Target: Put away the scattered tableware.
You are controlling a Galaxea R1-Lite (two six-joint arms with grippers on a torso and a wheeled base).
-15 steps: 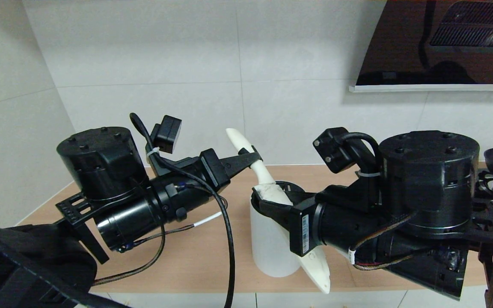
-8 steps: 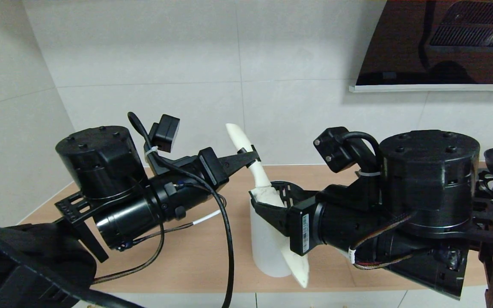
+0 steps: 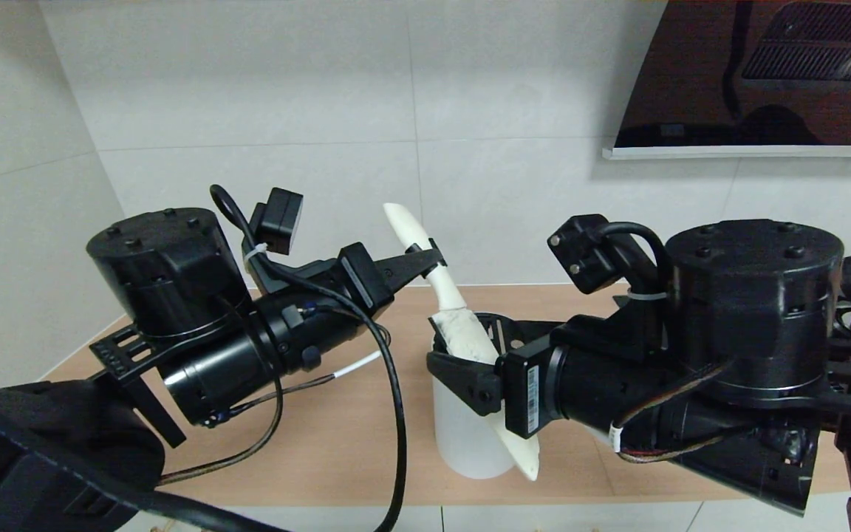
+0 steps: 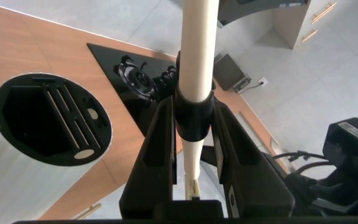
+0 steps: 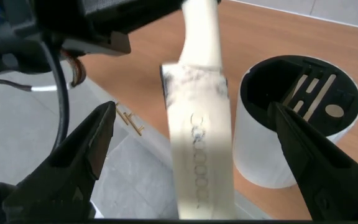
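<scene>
A long white ceramic knife (image 3: 446, 295) hangs blade down in front of a white cylindrical utensil holder (image 3: 462, 436). My left gripper (image 3: 431, 264) is shut on its handle (image 4: 196, 68), above and just left of the holder (image 4: 5, 168). My right gripper (image 3: 466, 369) is open, its fingers (image 5: 98, 134) spread wide to either side of the blade (image 5: 199, 149) without touching it. The blade's tip (image 3: 530, 469) reaches below the right gripper, in front of the holder (image 5: 272, 162). No utensils stand in the holder's black insert.
The holder stands on a wooden countertop (image 3: 322, 436) near its front edge. A black gas cooktop (image 4: 135, 74) is set into the counter to the right. A dark range hood (image 3: 750, 74) hangs on the tiled wall at the upper right.
The knife has swung more upright, its blade tip moving left toward the holder. My left gripper has shifted slightly up and left with the handle.
</scene>
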